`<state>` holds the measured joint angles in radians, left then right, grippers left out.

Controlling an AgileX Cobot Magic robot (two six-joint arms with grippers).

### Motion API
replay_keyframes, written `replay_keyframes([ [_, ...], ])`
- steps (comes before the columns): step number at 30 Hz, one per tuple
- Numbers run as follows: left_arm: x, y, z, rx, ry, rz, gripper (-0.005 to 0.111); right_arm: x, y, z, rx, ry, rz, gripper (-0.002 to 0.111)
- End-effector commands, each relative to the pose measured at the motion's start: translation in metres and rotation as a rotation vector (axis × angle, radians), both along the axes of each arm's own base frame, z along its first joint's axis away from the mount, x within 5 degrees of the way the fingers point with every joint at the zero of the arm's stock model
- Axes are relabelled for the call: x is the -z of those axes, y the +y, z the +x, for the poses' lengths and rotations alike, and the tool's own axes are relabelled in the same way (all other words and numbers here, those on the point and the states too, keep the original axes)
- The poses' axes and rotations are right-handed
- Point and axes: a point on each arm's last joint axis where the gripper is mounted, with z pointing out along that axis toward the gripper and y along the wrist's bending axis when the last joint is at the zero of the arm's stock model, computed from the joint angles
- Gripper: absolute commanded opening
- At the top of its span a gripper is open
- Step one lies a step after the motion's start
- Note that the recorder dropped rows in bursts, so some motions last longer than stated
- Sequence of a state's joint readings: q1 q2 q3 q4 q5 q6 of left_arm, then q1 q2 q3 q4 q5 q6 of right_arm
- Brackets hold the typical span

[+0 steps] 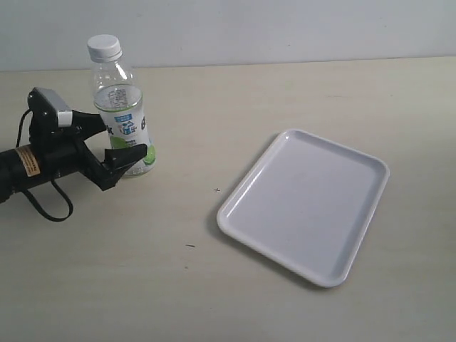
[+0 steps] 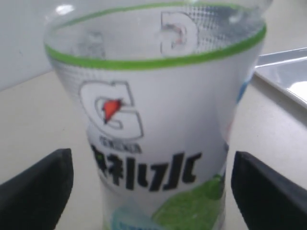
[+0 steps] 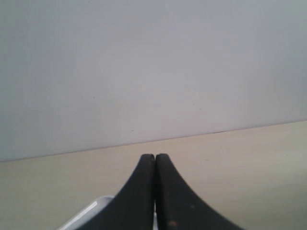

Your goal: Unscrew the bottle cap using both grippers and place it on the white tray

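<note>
On the left, left gripper (image 1: 127, 137) jaws spread around bottle (image 1: 121, 107); uneven squeeze could tip it. Right gripper (image 3: 155, 191) closed, empty.

A pale beige, matte tabletop (image 1: 214, 299) fills most of the exterior view, from the bottom edge up to a straight seam near the top of the frame. Above that seam a plain, smooth light grey-blue wall (image 1: 299, 28) forms a narrow band across the top. A small dark speck (image 1: 217, 189) lies just left of centre, and a short dark dash (image 1: 190, 246) sits lower and further left. The light is soft and even, with faint, blurred shadows. In the right wrist view the wall takes the upper two thirds of the frame.
</note>
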<state>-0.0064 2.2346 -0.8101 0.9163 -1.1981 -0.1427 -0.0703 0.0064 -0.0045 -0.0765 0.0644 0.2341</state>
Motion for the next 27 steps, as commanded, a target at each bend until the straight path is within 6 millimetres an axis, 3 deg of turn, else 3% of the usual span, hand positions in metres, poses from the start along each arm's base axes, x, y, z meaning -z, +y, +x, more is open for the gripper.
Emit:
replay_keyframes([
  [1, 0.017, -0.003, -0.005, 0.024, 0.063, -0.003, 0.086, 0.001, 0.000, 0.000, -0.002, -0.007, -0.005, 0.000],
  [6, 0.031, -0.003, -0.001, 0.014, 0.063, 0.006, 0.086, 0.001, 0.000, 0.000, -0.002, -0.007, -0.005, 0.000],
  [19, 0.032, -0.003, 0.001, 0.006, 0.056, -0.014, 0.086, 0.001, 0.000, 0.000, -0.002, -0.007, -0.003, 0.000],
  [27, 0.029, -0.020, 0.004, 0.047, 0.036, -0.016, 0.086, 0.001, 0.000, 0.000, -0.001, -0.006, -0.012, 0.000],
])
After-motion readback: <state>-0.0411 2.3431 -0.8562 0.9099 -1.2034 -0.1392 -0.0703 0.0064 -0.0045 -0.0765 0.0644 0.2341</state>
